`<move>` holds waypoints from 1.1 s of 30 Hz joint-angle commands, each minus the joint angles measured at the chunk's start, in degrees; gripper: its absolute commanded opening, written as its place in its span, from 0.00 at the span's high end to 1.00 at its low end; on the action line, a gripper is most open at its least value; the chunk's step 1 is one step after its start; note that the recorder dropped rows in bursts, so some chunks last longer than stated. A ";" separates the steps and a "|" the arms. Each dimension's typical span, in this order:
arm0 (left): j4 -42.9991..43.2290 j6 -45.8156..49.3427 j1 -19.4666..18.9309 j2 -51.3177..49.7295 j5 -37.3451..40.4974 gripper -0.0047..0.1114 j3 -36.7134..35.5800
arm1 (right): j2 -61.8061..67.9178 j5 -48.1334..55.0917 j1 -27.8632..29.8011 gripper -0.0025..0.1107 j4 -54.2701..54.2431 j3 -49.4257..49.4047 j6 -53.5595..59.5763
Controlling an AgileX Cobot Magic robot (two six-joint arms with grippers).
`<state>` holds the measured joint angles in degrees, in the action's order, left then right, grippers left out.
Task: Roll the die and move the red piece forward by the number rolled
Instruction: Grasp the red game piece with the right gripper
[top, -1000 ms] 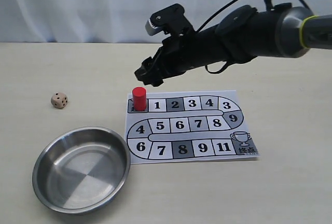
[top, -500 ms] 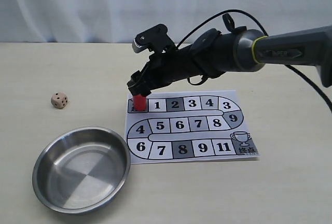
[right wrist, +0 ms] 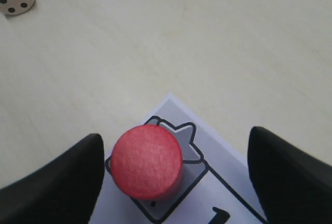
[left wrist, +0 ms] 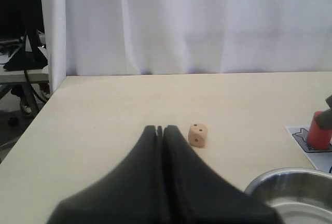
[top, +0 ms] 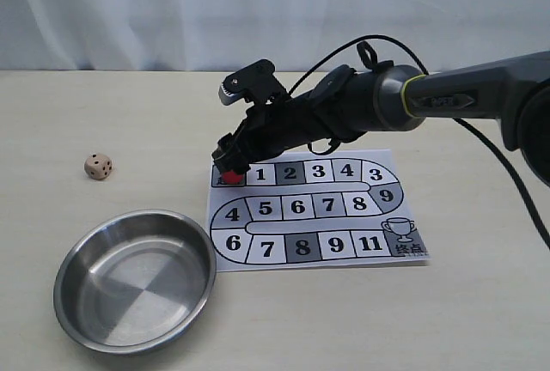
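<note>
The red piece (top: 234, 178) stands on the start square of the paper board (top: 318, 209), mostly hidden by my right gripper (top: 229, 163), which has come down over it. In the right wrist view the red piece (right wrist: 147, 161) sits between the black fingers (right wrist: 67, 182) of my right gripper (right wrist: 175, 138), close to one finger; the jaws are open and not touching it. The die (top: 98, 166) lies on the table to the left, apart from the board. My left gripper (left wrist: 160, 129) is shut and empty, low over the table, with the die (left wrist: 197, 135) just beyond its tips.
A steel bowl (top: 86, 259) stands empty at the front left, below the die and beside the board. Its rim (left wrist: 290, 182) shows in the left wrist view, as does the red piece (left wrist: 318, 129). A white curtain closes the back.
My right arm has dropped down and to the left, from above the board to around the red piece. Die, bowl and board have not moved.
</note>
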<state>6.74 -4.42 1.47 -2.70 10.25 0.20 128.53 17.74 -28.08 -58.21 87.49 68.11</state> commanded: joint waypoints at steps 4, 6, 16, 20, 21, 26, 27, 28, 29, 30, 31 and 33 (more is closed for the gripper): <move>0.08 -0.35 -0.08 0.36 -0.34 0.96 -0.20 | -0.12 -0.14 -0.09 0.35 -0.03 0.40 -0.02; 0.08 -0.35 -0.08 0.36 -0.34 0.96 -0.20 | 0.00 -0.14 -0.09 0.36 -0.03 0.40 -0.02; 0.08 -0.35 -0.08 0.36 -0.34 0.96 -0.20 | 0.67 -0.14 -0.09 0.67 -0.03 0.40 0.21; 0.08 -0.35 -0.08 0.36 -0.34 0.96 -0.20 | 0.41 0.70 -0.09 0.83 -0.03 0.40 0.21; 0.08 -0.35 -0.08 0.36 -0.34 0.96 -0.20 | 0.03 0.70 -0.09 0.88 0.10 0.40 0.21; 0.08 -0.35 -0.08 0.36 -0.34 0.96 -0.20 | -2.12 2.07 -0.09 0.94 0.10 0.40 0.10; 0.08 -0.35 -0.08 0.36 -0.34 0.96 -0.20 | -2.57 2.07 -0.09 0.94 0.10 0.40 -0.01; 0.08 -0.35 -0.08 0.36 -0.34 0.96 -0.20 | -2.96 2.35 -0.09 0.94 0.10 0.40 -0.01; 0.08 -0.35 -0.08 0.36 -0.34 0.96 -0.20 | -3.42 2.61 -0.09 0.94 0.10 0.40 -0.01; 0.08 -0.35 -0.08 0.36 -0.34 0.96 -0.20 | -3.82 2.97 0.01 0.94 0.20 0.40 -0.01; 0.08 -0.35 -0.08 0.36 -0.34 0.96 -0.20 | -4.20 3.39 0.10 0.94 0.20 0.40 -0.01; 0.08 -0.35 -0.08 0.36 -0.34 0.96 -0.20 | -4.91 4.02 0.23 0.94 0.42 0.40 -0.62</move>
<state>6.74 -4.42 1.47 -2.70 10.25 0.20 125.05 20.42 -28.08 -58.21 87.58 68.11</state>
